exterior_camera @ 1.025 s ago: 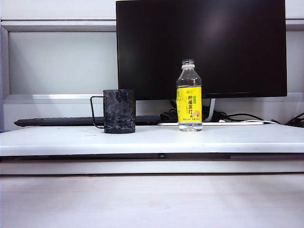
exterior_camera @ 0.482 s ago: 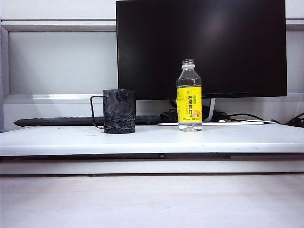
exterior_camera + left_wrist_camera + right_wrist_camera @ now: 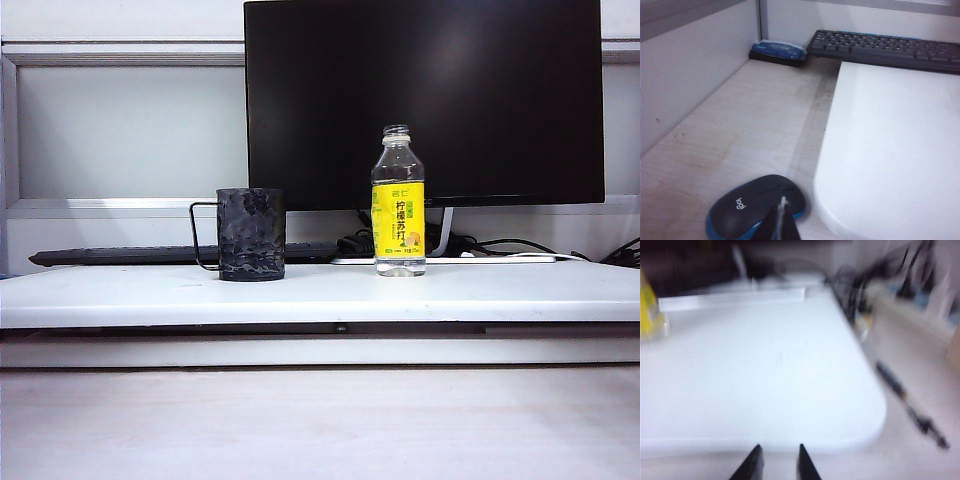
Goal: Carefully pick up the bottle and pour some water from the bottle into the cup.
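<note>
A: We are looking at the white board (image 3: 320, 290) from the front, and the bottle (image 3: 398, 205) is standing upright on it, right of centre, neck uncapped and yellow label facing us. What are we seeing beside it?

B: We are seeing the cup (image 3: 251, 234) standing upright to the bottle's left, well apart from it, wire handle pointing left. Both are sitting toward the far edge of the board, in front of the dark monitor (image 3: 425, 100). The water in the bottle is too hard to make out through the clear plastic, so we are not giving a level.

A: And the arms — neither is showing in the front view?

B: Neither. In its own wrist view, the left gripper (image 3: 782, 222) is hovering low over the wooden desk (image 3: 740, 130) at the board's left edge, its fingertips pressed together with nothing between them. A black and blue mouse (image 3: 755, 205) is lying just beyond them, with a black keyboard (image 3: 885, 47) at the far end of the desk.

A: And the other one?

B: The right gripper (image 3: 776, 462) is hanging at the near right corner of the board, its jaws standing slightly apart — a narrow gap, gripping nothing. The picture is blurred, yet we are catching the bottle's yellow label at the far left and a dark pen (image 3: 910, 407) lying on the desk off the board's right edge.
</note>
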Motion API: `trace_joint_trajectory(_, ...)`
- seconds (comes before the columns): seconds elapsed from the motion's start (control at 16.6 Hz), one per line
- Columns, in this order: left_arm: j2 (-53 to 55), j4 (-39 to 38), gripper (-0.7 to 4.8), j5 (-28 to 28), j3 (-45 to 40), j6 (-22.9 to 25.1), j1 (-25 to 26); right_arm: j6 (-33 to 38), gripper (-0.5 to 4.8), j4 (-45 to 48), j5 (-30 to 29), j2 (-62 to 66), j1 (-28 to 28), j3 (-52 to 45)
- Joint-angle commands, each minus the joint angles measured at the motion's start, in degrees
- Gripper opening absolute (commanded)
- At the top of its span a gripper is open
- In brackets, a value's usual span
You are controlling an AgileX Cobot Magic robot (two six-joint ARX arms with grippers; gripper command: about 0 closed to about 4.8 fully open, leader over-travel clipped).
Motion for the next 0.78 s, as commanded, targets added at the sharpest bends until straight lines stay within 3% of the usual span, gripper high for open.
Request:
trace_joint_trajectory(0.06,0.0,1.0,-0.05,0.4,-0.3,0.0,0.0,0.0,0.94,1.7,-4.2,-0.1,0.7,-0.2)
trace_joint_trajectory(0.24,0.0,1.2,-0.05,4.8,-0.3,0.1,0.0,0.0,0.94,1.9,-9.0,-0.1,0.8,-0.2)
trace_joint_trajectory(0.36,0.0,1.1,-0.05,6.6,-0.3,0.1,0.1,0.0,0.94,2.4,-9.2,-0.1,0.8,-0.2)
trace_joint_trajectory(0.78,0.0,1.1,-0.05,6.4,-0.3,0.1,0.1,0.0,0.94,3.1,-8.7,-0.1,0.7,-0.2)
